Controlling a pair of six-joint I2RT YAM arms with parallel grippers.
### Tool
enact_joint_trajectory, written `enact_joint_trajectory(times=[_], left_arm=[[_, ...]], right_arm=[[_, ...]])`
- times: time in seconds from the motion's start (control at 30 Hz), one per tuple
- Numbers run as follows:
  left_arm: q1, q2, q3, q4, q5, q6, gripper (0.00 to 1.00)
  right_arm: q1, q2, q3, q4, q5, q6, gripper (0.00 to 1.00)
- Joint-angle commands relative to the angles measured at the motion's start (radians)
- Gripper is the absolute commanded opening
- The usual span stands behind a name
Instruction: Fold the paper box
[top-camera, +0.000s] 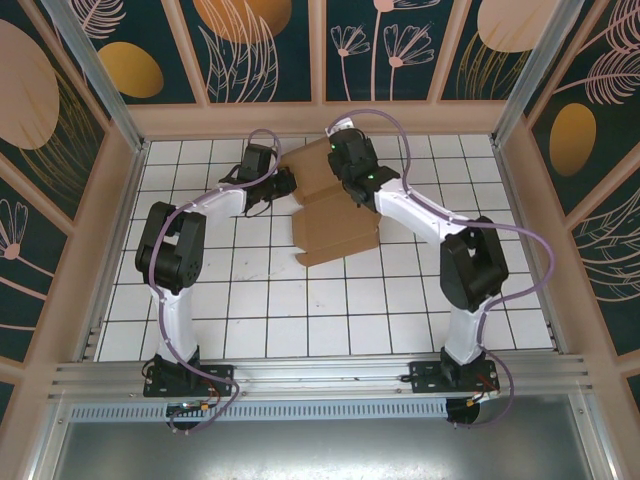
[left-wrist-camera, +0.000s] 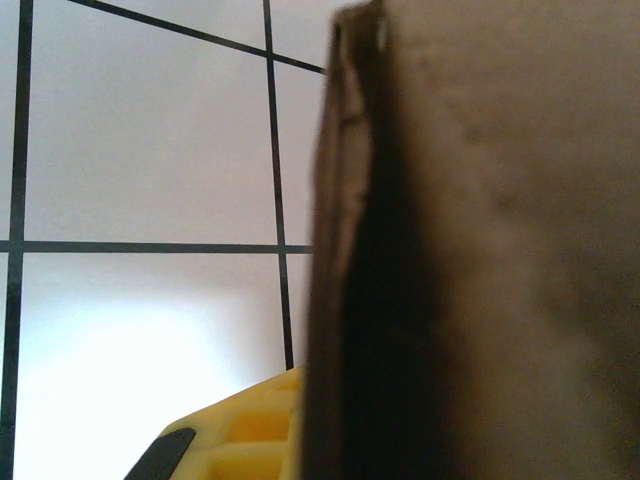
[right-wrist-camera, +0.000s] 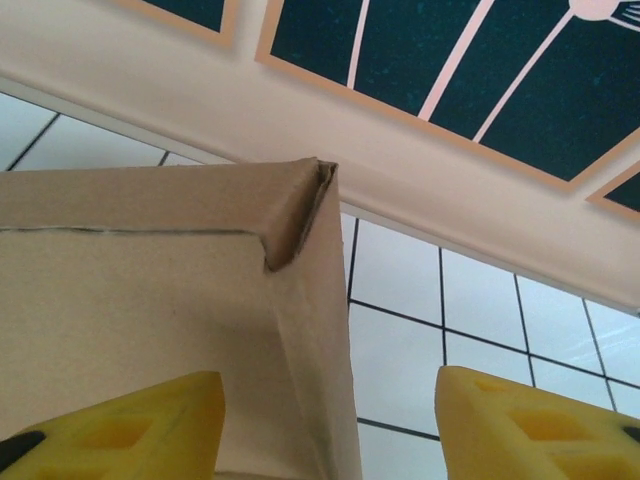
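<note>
The paper box (top-camera: 335, 225) is a brown cardboard sheet, partly folded, lying on the white tiles at the far middle. My left gripper (top-camera: 287, 184) is at its left far edge. In the left wrist view an upright cardboard wall (left-wrist-camera: 480, 250) stands edge-on against one yellow finger (left-wrist-camera: 245, 435) and hides the other finger, so the jaws are shut on it. My right gripper (top-camera: 350, 182) is over the far right part of the box. In the right wrist view its jaws stand apart around the box's folded corner wall (right-wrist-camera: 310, 300), with a gap to the right finger (right-wrist-camera: 530, 425).
The tiled floor (top-camera: 300, 320) is ringed by a low beige wall (top-camera: 320, 118) close behind the box. Dark patterned panels (top-camera: 265, 50) rise beyond it. Both arm bases sit at the near rail (top-camera: 320, 375).
</note>
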Motion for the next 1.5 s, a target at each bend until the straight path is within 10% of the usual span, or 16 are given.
enact_joint_trajectory(times=[0.0, 0.33, 0.6, 0.77, 0.83, 1.03, 1.17, 1.33, 1.47], left_arm=[[-0.004, 0.005, 0.029, -0.015, 0.000, -0.010, 0.00], [-0.003, 0.008, 0.037, -0.021, 0.007, -0.004, 0.00], [-0.002, 0.009, 0.036, -0.015, 0.016, -0.006, 0.00], [-0.002, 0.011, 0.040, -0.020, 0.016, -0.011, 0.00], [-0.002, 0.014, 0.040, -0.020, 0.016, -0.013, 0.00], [-0.002, 0.012, 0.038, -0.023, 0.011, -0.013, 0.00], [-0.002, 0.010, 0.036, -0.022, 0.013, -0.015, 0.00], [-0.002, 0.014, 0.036, -0.023, 0.010, -0.013, 0.00], [-0.003, 0.011, 0.036, -0.027, 0.001, -0.013, 0.00]], right_arm=[[0.006, 0.035, 0.062, -0.018, 0.063, -0.024, 0.53], [0.006, 0.091, 0.103, -0.035, 0.114, -0.052, 0.35], [0.008, 0.112, 0.113, -0.040, 0.158, -0.064, 0.00], [0.020, 0.124, 0.111, -0.017, 0.208, -0.082, 0.03], [0.026, 0.126, 0.105, -0.004, 0.208, -0.087, 0.34], [0.023, 0.132, 0.101, -0.007, 0.200, -0.084, 0.49], [0.022, 0.136, 0.097, -0.010, 0.207, -0.080, 0.04], [0.022, 0.133, 0.092, -0.002, 0.218, -0.079, 0.00], [0.017, 0.090, 0.067, 0.008, 0.146, -0.035, 0.57]])
